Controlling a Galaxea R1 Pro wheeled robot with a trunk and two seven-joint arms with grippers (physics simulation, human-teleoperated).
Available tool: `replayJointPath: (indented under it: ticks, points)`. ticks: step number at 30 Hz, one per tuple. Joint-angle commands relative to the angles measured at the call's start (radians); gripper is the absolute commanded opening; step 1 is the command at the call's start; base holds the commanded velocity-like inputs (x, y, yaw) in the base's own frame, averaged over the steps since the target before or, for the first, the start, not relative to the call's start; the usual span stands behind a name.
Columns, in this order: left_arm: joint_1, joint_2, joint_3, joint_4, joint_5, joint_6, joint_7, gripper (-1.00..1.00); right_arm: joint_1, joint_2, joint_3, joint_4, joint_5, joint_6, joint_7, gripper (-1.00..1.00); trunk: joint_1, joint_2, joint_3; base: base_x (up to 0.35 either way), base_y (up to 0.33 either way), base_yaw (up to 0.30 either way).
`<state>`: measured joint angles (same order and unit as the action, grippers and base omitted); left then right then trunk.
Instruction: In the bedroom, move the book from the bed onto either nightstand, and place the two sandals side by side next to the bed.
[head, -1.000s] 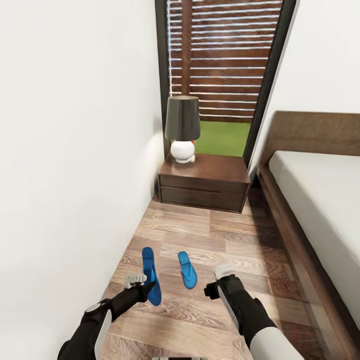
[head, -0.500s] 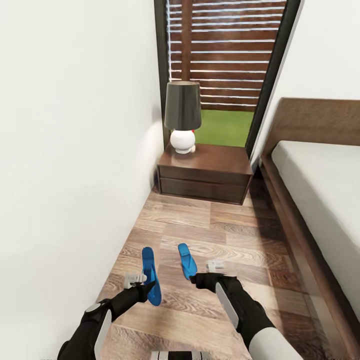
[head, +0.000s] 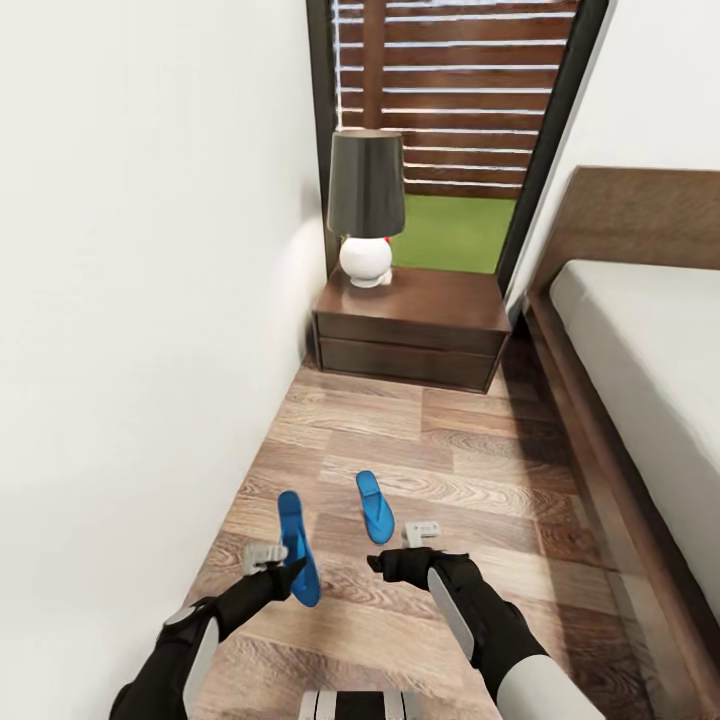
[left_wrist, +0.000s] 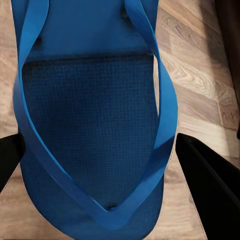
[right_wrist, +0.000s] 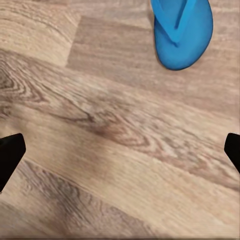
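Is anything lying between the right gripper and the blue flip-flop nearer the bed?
Nothing visible. The right gripper, open, hangs just short of the bright blue flip-flop; bare brown wood-plank floor lies between them. The other blue flip-flop sits between the left gripper's fingers, off that path.

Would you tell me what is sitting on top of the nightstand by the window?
A lamp with a dark shade and round white base stands on the nightstand, toward its wall-side rear corner. A small white-and-red object peeks out beside the lamp base, on its right, partly hidden behind it.
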<state>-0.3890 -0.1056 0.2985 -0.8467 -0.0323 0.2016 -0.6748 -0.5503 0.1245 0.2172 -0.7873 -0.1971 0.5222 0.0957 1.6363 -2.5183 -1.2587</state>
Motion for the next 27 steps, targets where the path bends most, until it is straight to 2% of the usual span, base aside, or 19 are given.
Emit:
replayJointPath:
  ticks: [1, 4, 7, 22, 27]
  points:
    - [-0.001, 0.004, 0.006, -0.001, 0.008, 0.009, -0.008, -1.00, 0.000, 0.000, 0.001, -0.001, -0.003, 0.004, 0.000, 1.00, 0.000, -0.001, -0.005, 0.000, 0.000, 0.000]
    - [-0.001, 0.013, 0.005, -0.002, 0.031, 0.009, -0.008, -1.00, 0.000, 0.000, 0.004, -0.001, -0.001, 0.004, 0.000, 1.00, 0.002, -0.001, -0.016, 0.000, 0.000, 0.000]
    - [-0.001, 0.016, 0.005, -0.002, 0.038, 0.009, -0.008, -1.00, 0.000, 0.000, 0.005, -0.001, -0.001, 0.004, -0.001, 1.00, 0.003, -0.002, -0.028, 0.000, 0.000, 0.000]
    - [-0.001, 0.017, 0.028, -0.001, 0.044, 0.009, -0.008, -1.00, 0.000, 0.000, 0.006, 0.003, -0.001, 0.005, -0.001, 1.00, 0.010, -0.006, -0.086, 0.000, 0.000, 0.000]
    - [-0.001, 0.019, 0.028, -0.006, 0.092, 0.010, -0.008, -1.00, 0.000, 0.000, 0.007, 0.003, -0.001, 0.005, -0.001, 1.00, 0.011, -0.006, -0.101, 0.000, 0.000, 0.000]
